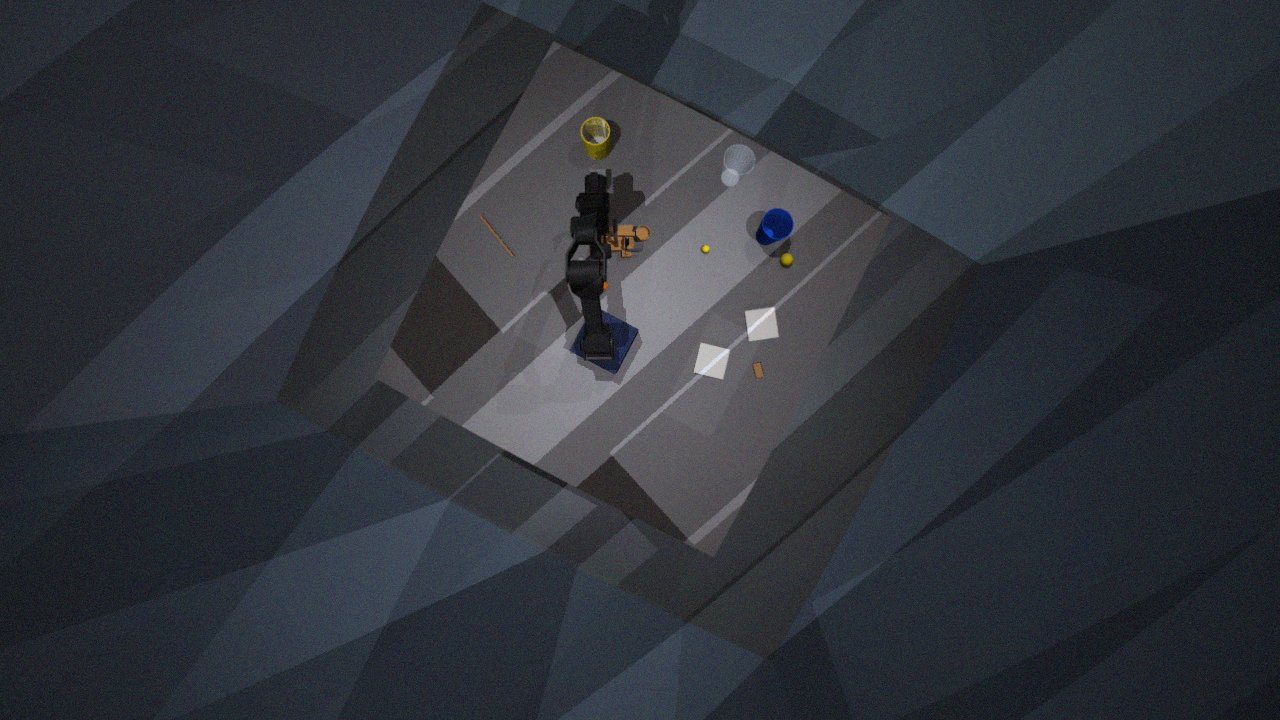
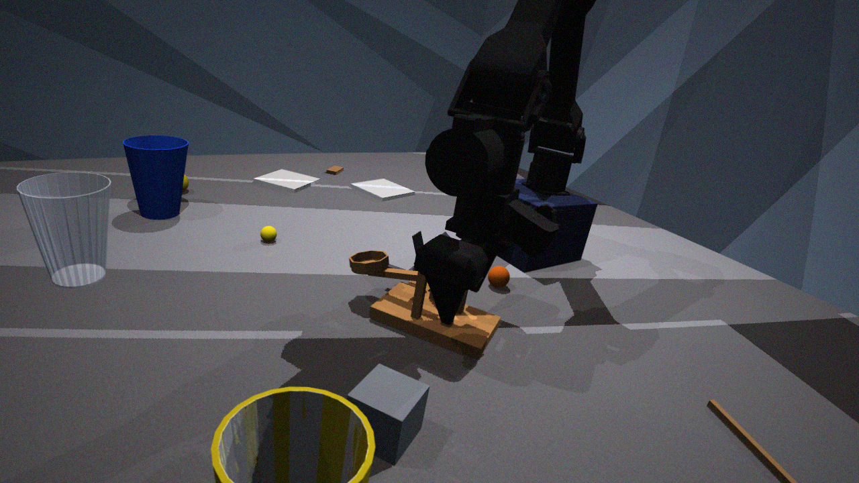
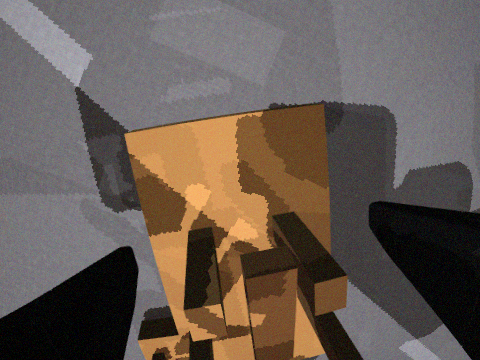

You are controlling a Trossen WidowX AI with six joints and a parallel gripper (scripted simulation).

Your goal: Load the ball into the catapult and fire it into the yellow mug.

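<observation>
The wooden catapult (image 1: 626, 231) (image 2: 420, 330) (image 3: 215, 150) stands on the table, its cup (image 2: 368, 262) pointing away from the yellow mug's side. No ball shows in the cup. My gripper (image 2: 447, 309) (image 3: 256, 238) is open and empty, low over the catapult's base, with one finger on each side of it in the wrist view. The far finger is mostly hidden in the exterior view. An orange ball (image 1: 605, 285) (image 2: 498, 276) lies behind the catapult. A small yellow ball (image 1: 705, 248) (image 2: 268, 234) lies farther off. The yellow mug (image 1: 598, 150) (image 2: 333, 420) stands upright.
A grey block (image 2: 390, 408) stands between catapult and yellow mug. A clear cup (image 1: 738, 161) (image 2: 74, 234), a blue cup (image 1: 775, 225) (image 2: 157, 180) with a larger yellow ball (image 1: 786, 259) behind, two white tiles, a small wooden block and a thin stick (image 1: 496, 234) (image 2: 747, 441) lie around.
</observation>
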